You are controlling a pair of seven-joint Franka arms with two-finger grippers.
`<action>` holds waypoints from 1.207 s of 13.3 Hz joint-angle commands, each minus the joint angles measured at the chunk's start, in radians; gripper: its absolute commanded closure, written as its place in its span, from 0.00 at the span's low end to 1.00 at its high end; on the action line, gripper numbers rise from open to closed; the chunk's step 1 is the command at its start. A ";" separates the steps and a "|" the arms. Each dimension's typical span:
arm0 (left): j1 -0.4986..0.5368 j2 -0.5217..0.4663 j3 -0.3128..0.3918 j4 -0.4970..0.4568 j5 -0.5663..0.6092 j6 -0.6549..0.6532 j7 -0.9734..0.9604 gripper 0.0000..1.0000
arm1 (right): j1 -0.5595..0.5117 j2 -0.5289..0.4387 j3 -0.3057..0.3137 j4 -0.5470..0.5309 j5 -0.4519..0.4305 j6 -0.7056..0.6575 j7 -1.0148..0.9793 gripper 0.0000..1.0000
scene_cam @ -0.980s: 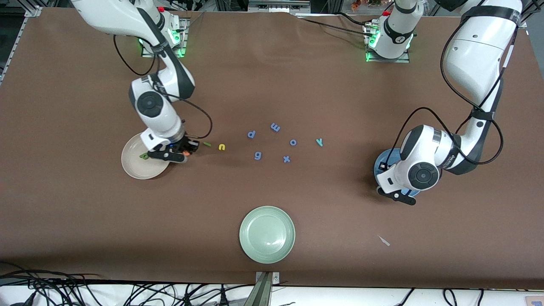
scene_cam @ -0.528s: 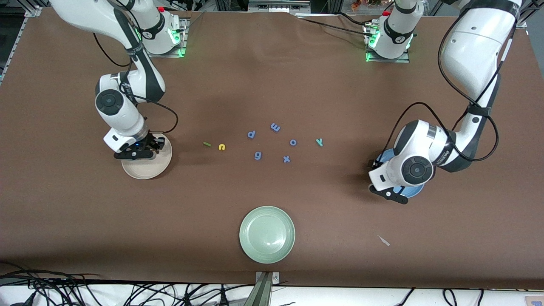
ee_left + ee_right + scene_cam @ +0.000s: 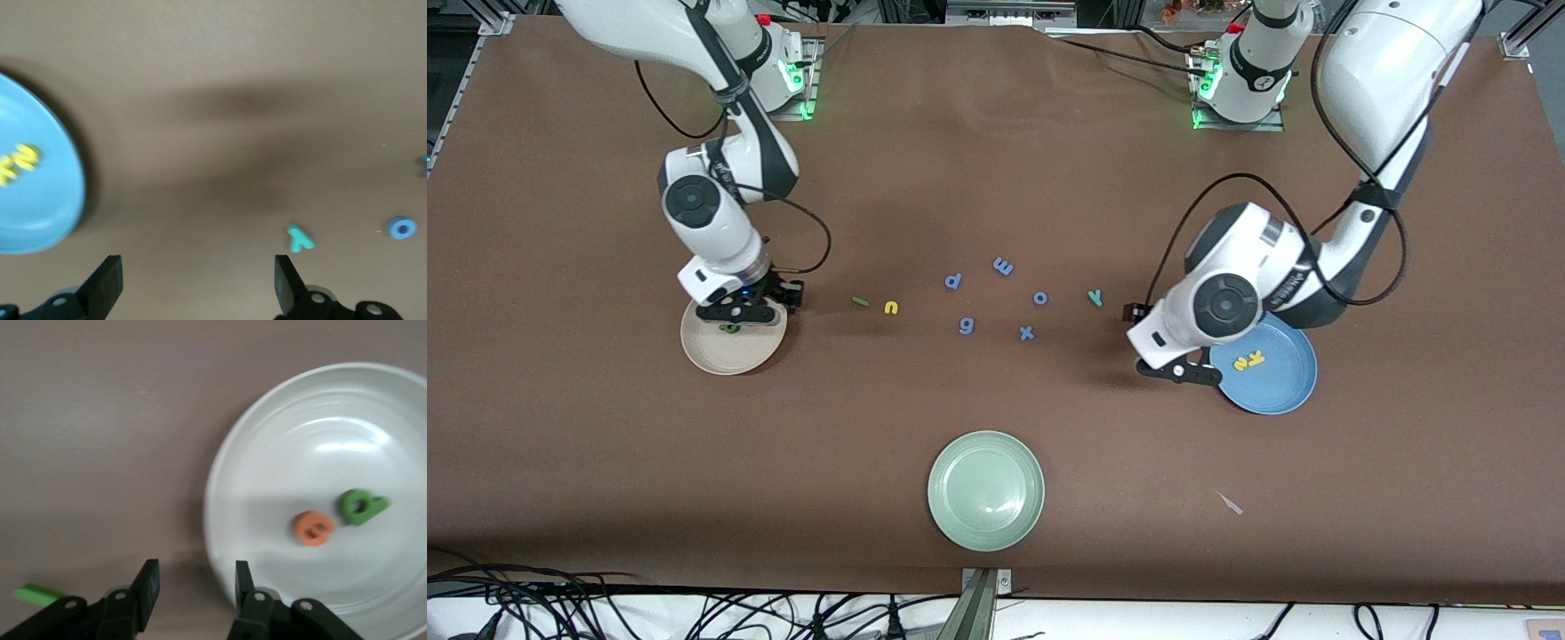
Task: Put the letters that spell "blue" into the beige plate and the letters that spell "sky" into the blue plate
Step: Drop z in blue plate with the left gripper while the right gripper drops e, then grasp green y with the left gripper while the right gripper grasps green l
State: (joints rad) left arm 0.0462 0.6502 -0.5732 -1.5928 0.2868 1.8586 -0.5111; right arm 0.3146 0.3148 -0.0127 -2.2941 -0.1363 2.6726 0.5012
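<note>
The beige plate (image 3: 729, 351) lies toward the right arm's end. It holds the dark green b (image 3: 360, 507) and the orange e (image 3: 313, 527). My right gripper (image 3: 197, 577) hovers over that plate's rim, open and empty. On the table beside the plate lie the light green l (image 3: 860, 302) and the yellow u (image 3: 890, 308). The blue plate (image 3: 1280, 387), toward the left arm's end, holds the yellow s and k (image 3: 1248, 361). My left gripper (image 3: 198, 267) is wide open and empty over bare table, between the blue plate and the teal y (image 3: 1096, 298).
Several blue-purple letters lie mid-table: p (image 3: 953, 281), m (image 3: 1003, 266), o (image 3: 1040, 298), g (image 3: 967, 325), x (image 3: 1027, 333). A pale green plate (image 3: 986, 490) sits nearest the front camera. A small pale scrap (image 3: 1231, 504) lies near it, toward the left arm's end.
The right gripper carried the orange e over the beige plate, opened, and shifted to the rim. The left gripper opened and moved off the blue plate toward the teal y, uncovering s and k.
</note>
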 commanded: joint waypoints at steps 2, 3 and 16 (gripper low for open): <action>-0.023 -0.014 -0.007 -0.149 -0.021 0.185 -0.151 0.00 | 0.003 -0.017 0.103 0.008 0.006 -0.019 0.236 0.46; -0.022 -0.014 -0.014 -0.195 -0.021 0.247 -0.167 0.00 | 0.003 -0.013 0.117 0.010 0.007 -0.019 0.273 0.45; -0.069 0.017 -0.017 -0.360 0.064 0.488 -0.336 0.29 | 0.040 0.133 0.139 0.018 0.007 0.164 0.347 0.44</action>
State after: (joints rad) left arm -0.0291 0.6659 -0.5889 -1.9438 0.3184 2.3323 -0.8204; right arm 0.3420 0.4146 0.1223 -2.2867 -0.1363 2.7934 0.8305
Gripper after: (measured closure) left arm 0.247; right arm 0.441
